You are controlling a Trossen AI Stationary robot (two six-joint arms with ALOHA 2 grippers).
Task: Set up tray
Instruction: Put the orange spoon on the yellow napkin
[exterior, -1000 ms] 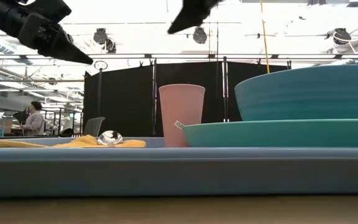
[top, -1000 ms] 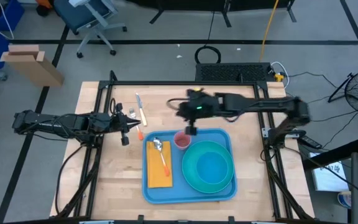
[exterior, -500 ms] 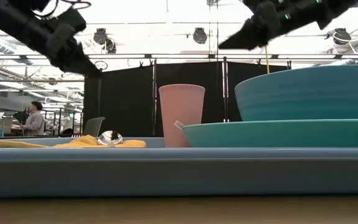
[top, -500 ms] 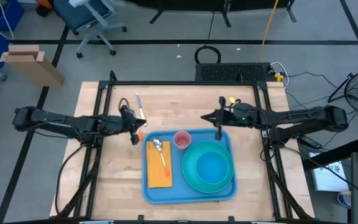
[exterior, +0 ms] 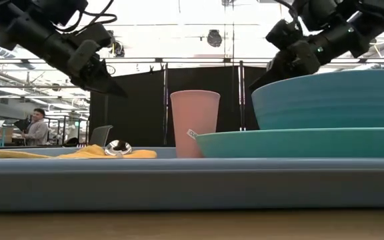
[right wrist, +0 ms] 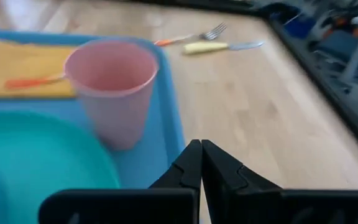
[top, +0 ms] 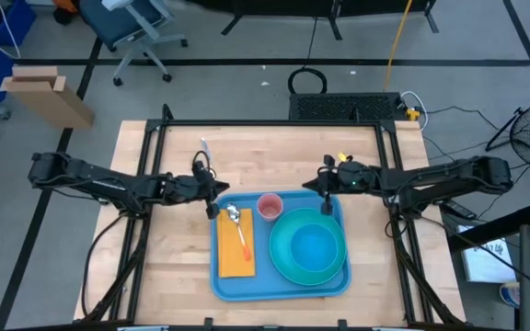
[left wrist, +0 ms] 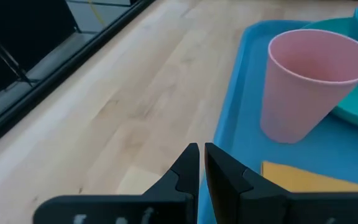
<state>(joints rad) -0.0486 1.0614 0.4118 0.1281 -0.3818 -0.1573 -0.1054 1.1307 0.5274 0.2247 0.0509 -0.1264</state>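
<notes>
From above, the blue tray [top: 280, 246] lies at the table's near centre, long axis left to right, bare wood all around. The left gripper [top: 213, 191] hovers at its far-left corner, the right gripper [top: 325, 189] at its far-right corner. From table height, its raised rim spans the picture. Both wrist views show jaws closed, holding nothing.

Bright overhead light is flooding the scene, and the ceiling is blowing out to white in the low view. The large flat blue plastic tray [exterior: 179, 183] is smearing out of focus nearest that lens. In the right wrist view, the far metal fork [right wrist: 191, 36] toward 12 o'clock is blurring. Shadows are staying soft and short.
</notes>
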